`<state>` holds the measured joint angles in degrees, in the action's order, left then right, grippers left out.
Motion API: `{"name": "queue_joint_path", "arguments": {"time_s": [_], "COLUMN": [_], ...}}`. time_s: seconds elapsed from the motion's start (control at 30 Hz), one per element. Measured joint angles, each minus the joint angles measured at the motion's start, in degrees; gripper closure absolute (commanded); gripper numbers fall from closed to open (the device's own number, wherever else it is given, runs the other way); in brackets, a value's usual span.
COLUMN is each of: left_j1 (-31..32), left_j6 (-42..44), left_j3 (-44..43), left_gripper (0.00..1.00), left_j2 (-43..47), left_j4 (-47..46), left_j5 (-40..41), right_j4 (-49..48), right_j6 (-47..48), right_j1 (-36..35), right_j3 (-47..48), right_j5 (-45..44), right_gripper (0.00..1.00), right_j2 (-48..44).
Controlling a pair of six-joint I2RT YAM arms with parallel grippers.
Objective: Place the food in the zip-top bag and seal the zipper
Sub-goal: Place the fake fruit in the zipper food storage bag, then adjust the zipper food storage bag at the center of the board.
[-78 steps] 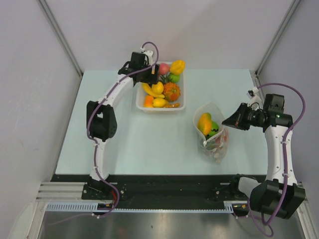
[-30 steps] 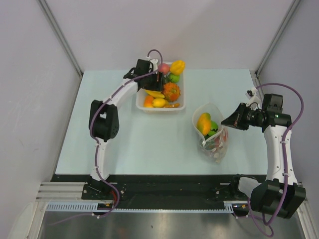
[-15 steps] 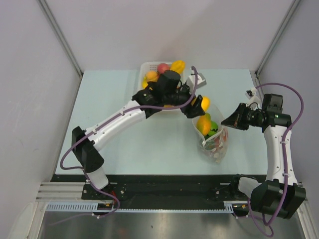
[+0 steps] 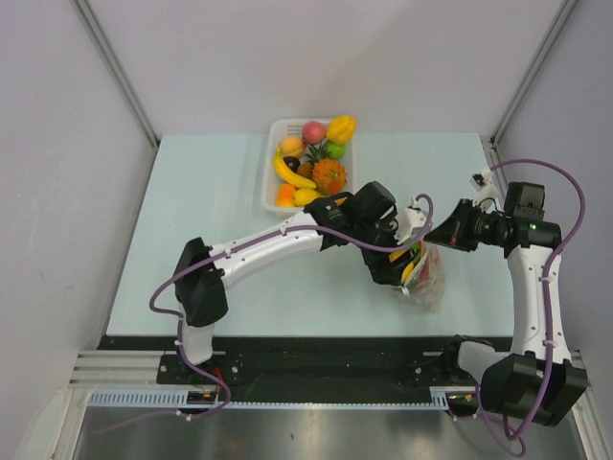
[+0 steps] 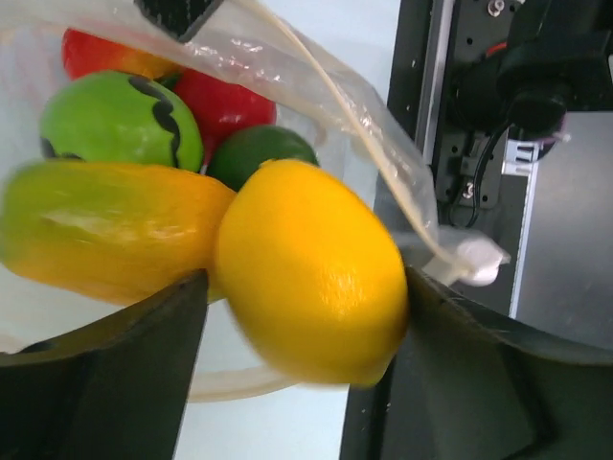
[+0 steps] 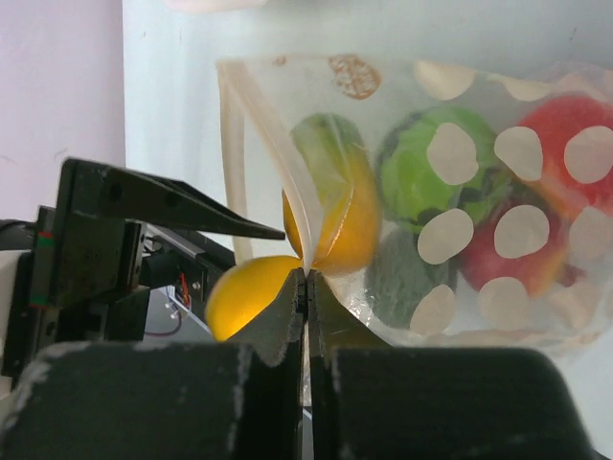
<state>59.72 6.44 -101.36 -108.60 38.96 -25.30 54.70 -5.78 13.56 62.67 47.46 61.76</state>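
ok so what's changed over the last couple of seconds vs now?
The left gripper swung from the white basket across to the zip-top bag, bringing a yellow lemon. It is now at the bag's mouth with the lemon between its jaws; whether it still grips can't be told. Unchanged: the right gripper, jaws shut on the bag's mouth edge, the bag's position, and the other fruit in the basket.

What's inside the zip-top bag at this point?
A yellow-green mango, a striped green fruit, a dark green one and red pieces. A lemon is at the mouth of the bag. Anything beneath them is covered.
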Motion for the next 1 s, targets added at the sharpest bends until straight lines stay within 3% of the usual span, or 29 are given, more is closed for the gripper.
{"name": "queue_joint_path", "arguments": {"time_s": [0.2,0.33,0.47,0.63,1.0], "left_j1": [-1.7,-5.4,-8.7,-8.4,-3.1], "left_j6": [4.5,10.0,23.4,39.8,60.8], "left_j3": [-6.8,-6.0,3.3,20.2,29.3], "left_gripper": [0.00,0.02,0.09,0.27,0.44], "left_j2": [-0.9,2.1,10.0,20.0,18.1], "left_j4": [4.9,4.7,2.8,0.7,-10.1], "left_j5": [-1.3,-3.7,-6.0,-7.8,-4.4], "right_j4": [0.1,0.4,1.0,1.5,2.4], "right_j6": [1.7,3.3,5.0,6.7,8.5], "right_j1": [0.0,0.0,0.0,0.0,-0.1], "right_j3": [0.0,-0.2,-0.3,-0.3,-0.3], "right_j5": [2.0,3.1,3.7,4.1,4.5], "right_gripper": [1.00,1.00,1.00,1.00,1.00], "right_j2": [-0.1,-0.1,-0.1,-0.2,-0.2]}}
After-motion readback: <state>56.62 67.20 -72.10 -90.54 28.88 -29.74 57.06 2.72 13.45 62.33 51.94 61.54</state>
